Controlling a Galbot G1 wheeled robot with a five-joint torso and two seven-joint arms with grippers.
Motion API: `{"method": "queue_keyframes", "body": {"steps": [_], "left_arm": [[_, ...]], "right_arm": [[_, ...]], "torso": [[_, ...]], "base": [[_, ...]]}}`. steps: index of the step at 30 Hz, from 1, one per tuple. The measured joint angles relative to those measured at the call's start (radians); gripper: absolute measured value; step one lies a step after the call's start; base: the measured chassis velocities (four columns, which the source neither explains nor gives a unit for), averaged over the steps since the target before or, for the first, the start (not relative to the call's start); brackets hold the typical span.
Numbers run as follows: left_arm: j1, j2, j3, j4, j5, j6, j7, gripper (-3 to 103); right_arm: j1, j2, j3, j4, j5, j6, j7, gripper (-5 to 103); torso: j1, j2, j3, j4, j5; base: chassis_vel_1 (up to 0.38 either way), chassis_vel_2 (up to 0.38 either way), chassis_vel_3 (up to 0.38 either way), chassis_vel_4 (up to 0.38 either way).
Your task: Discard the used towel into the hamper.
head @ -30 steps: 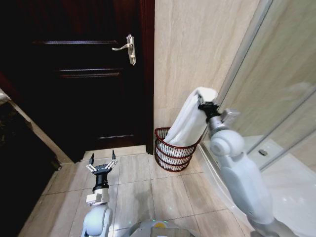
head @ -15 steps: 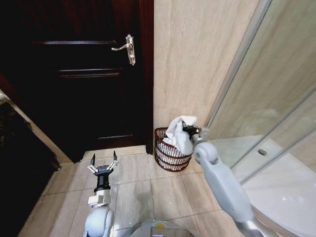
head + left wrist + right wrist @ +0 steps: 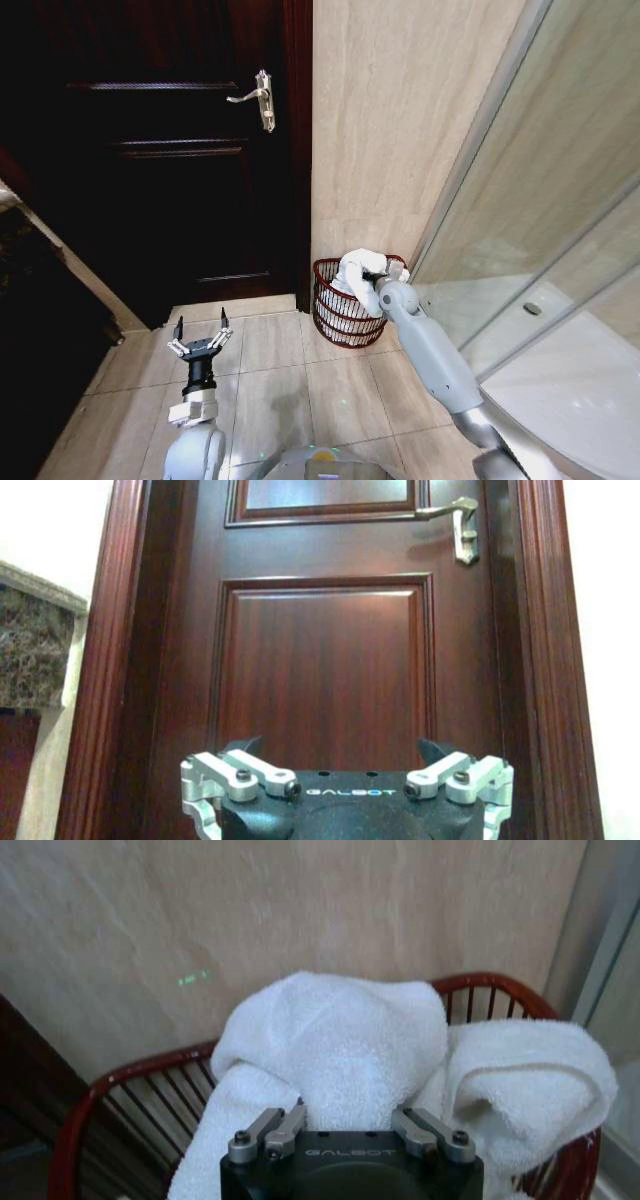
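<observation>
The white towel (image 3: 353, 272) is bunched in the hamper (image 3: 335, 322), a dark reddish-brown wire basket on the floor against the beige wall. My right gripper (image 3: 372, 286) is down at the basket's rim, shut on a fold of the towel. In the right wrist view the towel (image 3: 340, 1039) rises in a hump over the red rim (image 3: 130, 1074), and my gripper's (image 3: 348, 1119) fingertips are buried in the cloth. Low over the floor tiles in front of the door, my left gripper (image 3: 200, 343) waits open and points at the door (image 3: 320, 667).
A dark wooden door (image 3: 170, 150) with a metal handle (image 3: 257, 98) stands left of the hamper. A glass shower screen (image 3: 540, 200) and its raised base lie to the right. A stone counter edge (image 3: 40, 245) runs along the left. Floor tiles (image 3: 300, 385) lie open between.
My right arm has come down and forward, carrying the towel from high above the hamper into it. The hanging cloth has bunched up inside the basket. The left arm barely shifted.
</observation>
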Motion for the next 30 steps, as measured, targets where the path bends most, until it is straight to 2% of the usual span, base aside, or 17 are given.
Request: {"method": "queue_keyframes", "body": {"steps": [2, 3, 6, 7, 10, 11, 14, 18, 25, 28, 30], "left_arm": [[-0.003, 0.000, 0.000, -0.004, 0.000, 0.003, 0.000, 100], [-0.003, 0.000, 0.000, -0.004, 0.000, 0.003, 0.000, 100], [-0.005, 0.000, -0.001, -0.005, -0.004, 0.005, -0.001, 100], [-0.005, 0.000, -0.001, -0.005, -0.004, 0.005, -0.001, 100], [0.000, 0.000, -0.003, 0.003, -0.013, -0.002, -0.001, 100], [0.000, 0.000, -0.003, 0.003, -0.013, -0.002, -0.001, 100], [0.003, 0.000, -0.010, 0.017, -0.022, -0.015, -0.002, 100], [0.001, 0.000, -0.013, 0.019, -0.034, -0.016, -0.002, 100], [-0.015, 0.000, -0.012, 0.031, -0.041, -0.015, -0.001, 100], [-0.021, 0.000, -0.006, 0.034, -0.041, -0.013, 0.002, 100], [-0.025, 0.000, -0.004, 0.034, -0.040, -0.009, 0.004, 100]], "right_arm": [[0.025, -0.009, -0.005, -0.019, 0.074, -0.048, 0.019, 24], [0.025, -0.009, -0.005, -0.019, 0.074, -0.048, 0.019, 24], [0.079, -0.010, -0.019, -0.079, 0.183, -0.080, 0.073, 24], [0.079, -0.010, -0.019, -0.079, 0.183, -0.080, 0.073, 24], [0.141, 0.006, -0.024, -0.147, 0.315, -0.093, 0.155, 24], [0.141, 0.006, -0.024, -0.147, 0.315, -0.093, 0.155, 24], [0.209, 0.037, -0.027, -0.230, 0.433, -0.094, 0.224, 24], [0.257, 0.071, -0.009, -0.304, 0.495, -0.095, 0.247, 24], [0.281, 0.131, 0.018, -0.411, 0.516, -0.094, 0.252, 24], [0.275, 0.146, 0.023, -0.441, 0.496, -0.092, 0.248, 24], [0.258, 0.157, 0.030, -0.460, 0.458, -0.090, 0.217, 24]], "torso": [[0.000, 0.000, 0.000, -0.0001, -0.0003], [0.000, 0.000, 0.000, -0.0001, -0.0003], [0.000, 0.000, 0.000, 0.0001, -0.0003], [0.000, 0.000, 0.000, 0.0001, -0.0003], [0.000, 0.000, 0.000, 0.0001, -0.0001], [0.000, 0.000, 0.000, 0.0001, -0.0001], [0.000, 0.000, 0.000, -0.0003, -0.0001], [0.000, 0.000, 0.000, 0.0000, -0.0002], [0.000, 0.000, 0.000, -0.0001, -0.0003], [0.000, 0.000, 0.000, 0.0002, -0.0003], [0.000, 0.000, 0.000, 0.0000, -0.0002]], "base": [[0.000, 0.000, 0.000, 0.000], [0.000, 0.000, 0.000, 0.000], [0.000, 0.000, 0.000, 0.000], [0.000, 0.000, 0.000, 0.000], [0.000, 0.000, 0.000, 0.000], [0.000, 0.000, 0.000, 0.000], [0.000, 0.000, 0.000, 0.000], [0.000, 0.000, 0.000, 0.000], [0.000, 0.000, 0.000, 0.000], [0.000, 0.000, 0.000, 0.000], [0.000, 0.000, 0.000, 0.000]]}}
